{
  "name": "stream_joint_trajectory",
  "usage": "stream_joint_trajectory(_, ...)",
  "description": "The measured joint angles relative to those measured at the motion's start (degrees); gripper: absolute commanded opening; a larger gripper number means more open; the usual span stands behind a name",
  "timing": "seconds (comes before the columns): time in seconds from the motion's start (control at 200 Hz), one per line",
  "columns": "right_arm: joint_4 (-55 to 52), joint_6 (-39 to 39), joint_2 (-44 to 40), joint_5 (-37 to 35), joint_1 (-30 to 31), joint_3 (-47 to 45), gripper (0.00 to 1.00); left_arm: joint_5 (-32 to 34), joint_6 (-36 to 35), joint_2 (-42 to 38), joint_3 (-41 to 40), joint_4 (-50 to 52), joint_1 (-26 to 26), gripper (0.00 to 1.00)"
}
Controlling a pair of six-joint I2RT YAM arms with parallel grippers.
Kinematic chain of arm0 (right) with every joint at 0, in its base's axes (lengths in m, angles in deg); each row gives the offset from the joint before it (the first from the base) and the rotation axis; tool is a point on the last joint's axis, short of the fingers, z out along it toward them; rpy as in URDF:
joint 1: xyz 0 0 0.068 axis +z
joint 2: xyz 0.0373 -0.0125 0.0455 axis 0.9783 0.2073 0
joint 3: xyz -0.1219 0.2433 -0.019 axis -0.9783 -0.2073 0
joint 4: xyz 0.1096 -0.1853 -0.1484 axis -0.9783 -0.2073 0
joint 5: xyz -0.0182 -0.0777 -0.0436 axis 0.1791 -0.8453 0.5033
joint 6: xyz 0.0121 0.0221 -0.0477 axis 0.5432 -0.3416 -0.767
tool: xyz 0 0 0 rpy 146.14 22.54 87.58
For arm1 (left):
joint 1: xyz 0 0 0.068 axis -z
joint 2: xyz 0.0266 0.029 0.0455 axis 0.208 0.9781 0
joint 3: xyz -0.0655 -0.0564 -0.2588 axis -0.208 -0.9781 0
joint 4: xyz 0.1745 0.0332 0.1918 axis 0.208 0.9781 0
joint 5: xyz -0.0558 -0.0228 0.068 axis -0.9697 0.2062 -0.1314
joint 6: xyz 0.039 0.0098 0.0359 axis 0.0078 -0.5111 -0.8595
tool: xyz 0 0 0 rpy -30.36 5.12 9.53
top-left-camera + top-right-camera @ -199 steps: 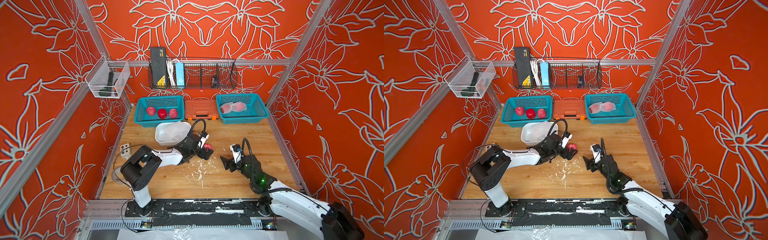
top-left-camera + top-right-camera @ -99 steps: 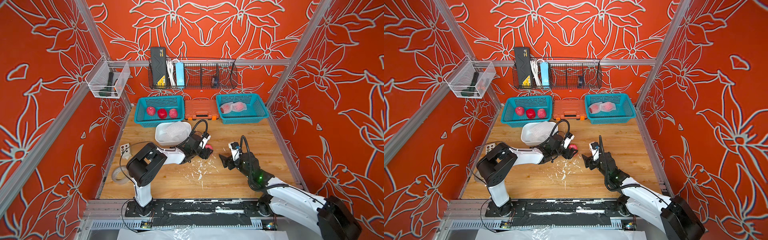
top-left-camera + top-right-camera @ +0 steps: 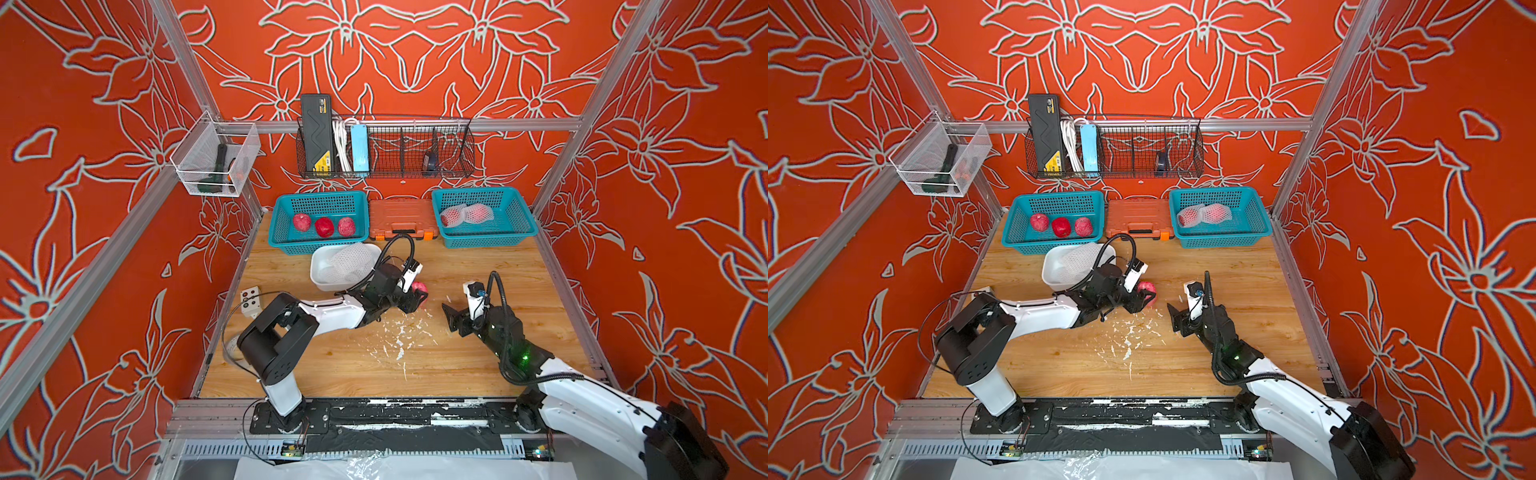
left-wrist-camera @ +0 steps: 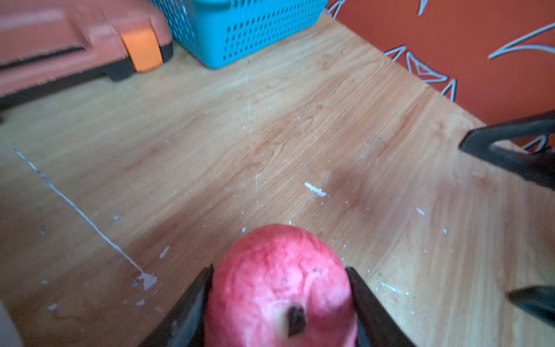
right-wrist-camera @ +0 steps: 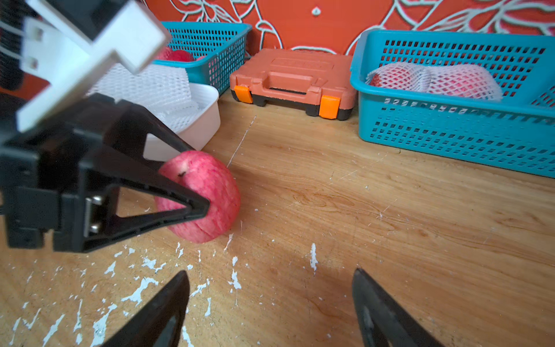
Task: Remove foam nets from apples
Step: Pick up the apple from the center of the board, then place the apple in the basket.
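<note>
The left gripper (image 4: 278, 269) clamps a bare, pinkish-red apple (image 5: 216, 186) by its sides. The fruit is tipped on its side and held just above the wooden desk (image 3: 478, 266), at the edge of a scatter of white scuff marks (image 3: 399, 340). Near it, the right gripper (image 5: 270, 272) hangs low with jaws spread wide and nothing between them. Just behind the left arm, a white tub (image 3: 318, 270) holds empty foam nets (image 3: 351, 259). Along the back wall, a teal basket (image 3: 280, 232) carries three bare apples (image 3: 324, 226). An orange tool case (image 3: 401, 214) sits in the middle, and a second teal basket (image 3: 515, 226) holds two netted apples (image 3: 467, 215).
</note>
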Motion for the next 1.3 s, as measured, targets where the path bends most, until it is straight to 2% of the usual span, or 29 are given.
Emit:
stream_joint_trajectory(0.155,0.1,0.3,-2.2,-1.0,0.0,-0.3,0.85,-0.5,0.4,-6.1,1.9,1.2,-3.8,0.43)
stream_joint_trajectory(0.34,0.0,0.8,-2.3,-1.4,0.0,-0.5,0.85,-0.7,1.3,-8.4,6.7,2.0,-16.8,0.43)
stream_joint_trajectory(0.5,0.0,1.2,-2.3,-1.4,0.0,-0.5,0.85,-0.7,1.9,-5.6,12.7,3.4,-28.3,0.43)
stream_joint_trajectory(0.671,-0.1,1.2,-2.3,-1.4,0.0,-0.8,0.85,-0.7,1.8,1.6,19.2,5.5,-35.5,0.43)
stream_joint_trajectory(0.931,0.0,1.3,-2.3,-1.5,0.0,-0.8,0.85,-0.7,0.3,15.4,31.8,12.0,-38.3,0.43)
stream_joint_trajectory(1.301,-0.4,1.3,-4.5,-2.8,0.0,-1.3,0.85,-1.2,-0.7,22.8,38.6,16.2,-38.2,0.46)
